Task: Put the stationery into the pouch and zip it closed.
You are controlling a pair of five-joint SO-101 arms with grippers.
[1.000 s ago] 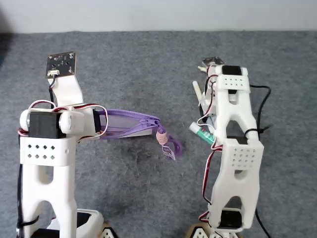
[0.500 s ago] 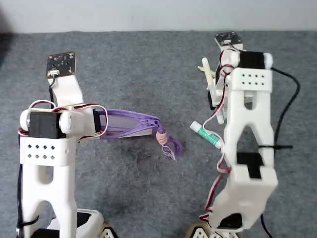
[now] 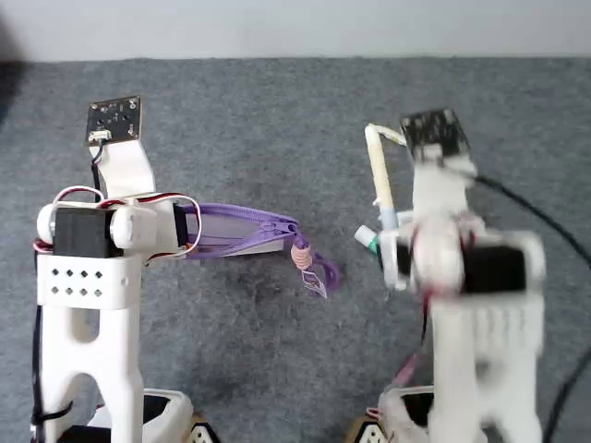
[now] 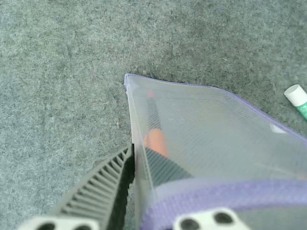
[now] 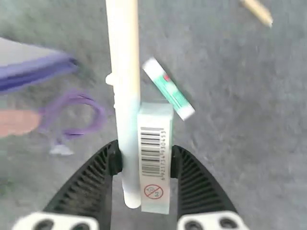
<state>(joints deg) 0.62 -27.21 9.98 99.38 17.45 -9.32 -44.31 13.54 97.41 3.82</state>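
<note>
Grey felt-like covering runs across the whole bench (image 3: 277,111); the left end effector (image 4: 139,191) is clamped on one edge of the purple mesh pouch (image 3: 245,231), holding it on edge so that it extends from the left arm toward the middle of the bench; through the mesh an orange item (image 4: 154,141) is visible inside, its kind not determinable; the pink zip pull (image 3: 300,251) sits at the pouch's free end, with a purple cord loop (image 3: 323,272) lying on the covering just beside it; the right end effector (image 5: 144,153) is closed narrowly on two items held side by side, a white pen (image 5: 123,96) and a barcoded white box (image 5: 155,153), the pen projecting well beyond the fingertips; a green-and-white glue stick (image 3: 369,240) lies on the bench near the right arm, apart from the pouch and touched by neither end effector.
</note>
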